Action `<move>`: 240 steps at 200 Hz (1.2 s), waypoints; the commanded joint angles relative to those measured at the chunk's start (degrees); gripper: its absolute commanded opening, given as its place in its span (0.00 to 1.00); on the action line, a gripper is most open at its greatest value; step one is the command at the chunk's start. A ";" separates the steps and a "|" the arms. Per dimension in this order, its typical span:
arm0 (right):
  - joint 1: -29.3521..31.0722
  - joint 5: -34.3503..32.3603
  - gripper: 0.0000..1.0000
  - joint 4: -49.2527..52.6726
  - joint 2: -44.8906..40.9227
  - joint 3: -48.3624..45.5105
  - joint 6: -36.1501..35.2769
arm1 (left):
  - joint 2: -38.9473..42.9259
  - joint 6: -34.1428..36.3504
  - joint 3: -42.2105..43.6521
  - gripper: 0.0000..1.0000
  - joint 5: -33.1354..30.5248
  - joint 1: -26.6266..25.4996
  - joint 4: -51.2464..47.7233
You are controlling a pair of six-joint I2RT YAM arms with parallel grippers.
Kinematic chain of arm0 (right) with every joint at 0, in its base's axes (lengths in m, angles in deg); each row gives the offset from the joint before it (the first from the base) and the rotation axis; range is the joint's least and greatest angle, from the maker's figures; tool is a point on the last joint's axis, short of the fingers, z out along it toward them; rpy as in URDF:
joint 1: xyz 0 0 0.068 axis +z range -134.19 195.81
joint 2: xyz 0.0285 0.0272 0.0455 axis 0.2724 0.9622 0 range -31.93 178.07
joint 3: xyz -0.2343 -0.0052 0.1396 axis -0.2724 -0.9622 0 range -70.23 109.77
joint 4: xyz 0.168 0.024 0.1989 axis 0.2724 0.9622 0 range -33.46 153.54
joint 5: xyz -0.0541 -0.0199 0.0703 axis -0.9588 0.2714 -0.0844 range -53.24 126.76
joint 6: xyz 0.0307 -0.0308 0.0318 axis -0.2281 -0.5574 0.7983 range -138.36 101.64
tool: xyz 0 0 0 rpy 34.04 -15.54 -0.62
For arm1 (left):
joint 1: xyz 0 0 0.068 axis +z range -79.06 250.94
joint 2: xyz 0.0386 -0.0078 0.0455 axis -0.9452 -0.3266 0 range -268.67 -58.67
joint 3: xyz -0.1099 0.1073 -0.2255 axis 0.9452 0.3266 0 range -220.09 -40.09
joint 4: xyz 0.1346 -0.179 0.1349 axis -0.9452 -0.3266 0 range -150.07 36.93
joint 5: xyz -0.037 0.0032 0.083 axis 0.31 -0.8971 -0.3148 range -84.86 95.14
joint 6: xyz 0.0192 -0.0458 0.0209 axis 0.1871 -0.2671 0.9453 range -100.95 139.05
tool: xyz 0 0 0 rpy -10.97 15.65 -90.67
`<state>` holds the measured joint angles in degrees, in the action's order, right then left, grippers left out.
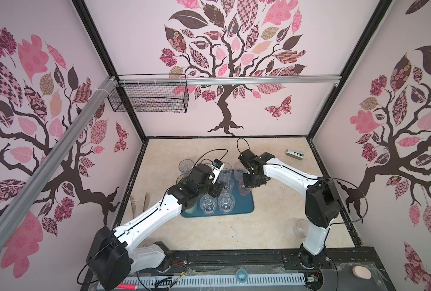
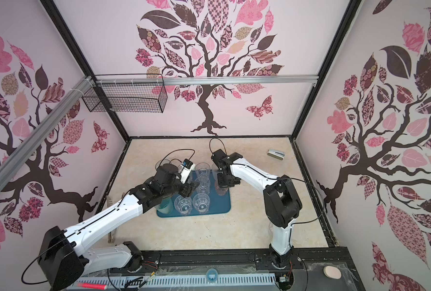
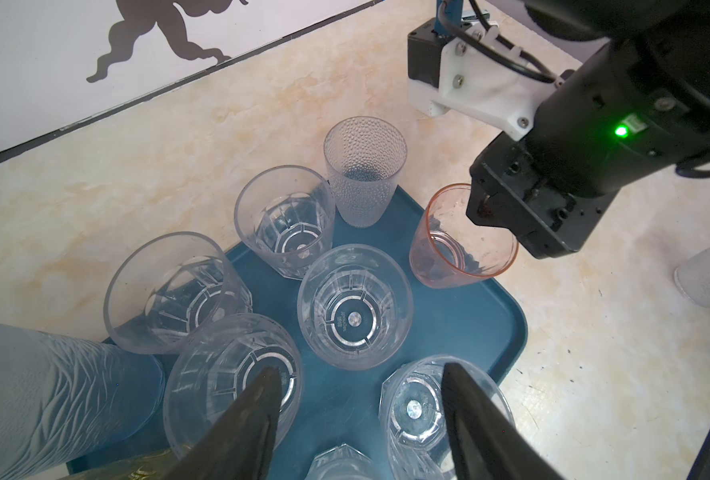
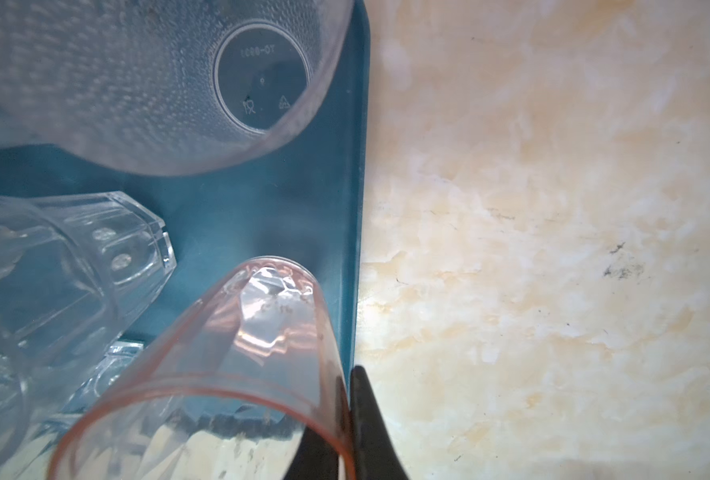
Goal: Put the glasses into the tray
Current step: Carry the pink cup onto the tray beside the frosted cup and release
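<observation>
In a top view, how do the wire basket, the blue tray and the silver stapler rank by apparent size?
1. wire basket and tray: they look about alike. The basket hangs higher, likely nearer the camera, and the tray is partly covered, so I do not rank them.
2. silver stapler: clearly smallest.

The dimpled glass (image 4: 260,77) base reads mirrored "TO-8803".

wire basket (image 1: 147,100): hangs on rail (image 1: 234,80), back left | stapler (image 1: 295,154): lying on tabletop (image 1: 272,226), back right
</observation>
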<state>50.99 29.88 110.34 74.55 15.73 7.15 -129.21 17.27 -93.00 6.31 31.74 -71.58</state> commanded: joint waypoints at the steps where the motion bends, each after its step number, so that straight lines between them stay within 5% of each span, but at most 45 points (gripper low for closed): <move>1: 0.09 -1.11 0.04 0.43 3.30 2.38 -0.64 | 0.26 -0.25 1.09 0.65 0.15 0.09 0.99; 170: 0.04 -2.41 0.12 -0.45 10.37 7.31 -2.32 | 0.24 -0.43 1.28 0.65 0.15 0.08 0.50; 240: -0.13 -2.32 0.30 0.07 9.45 7.87 -2.54 | 0.32 -0.44 1.21 0.65 0.24 0.07 0.44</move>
<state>50.99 27.94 109.16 82.88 22.13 4.62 -129.21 17.09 -93.00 6.31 31.74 -71.60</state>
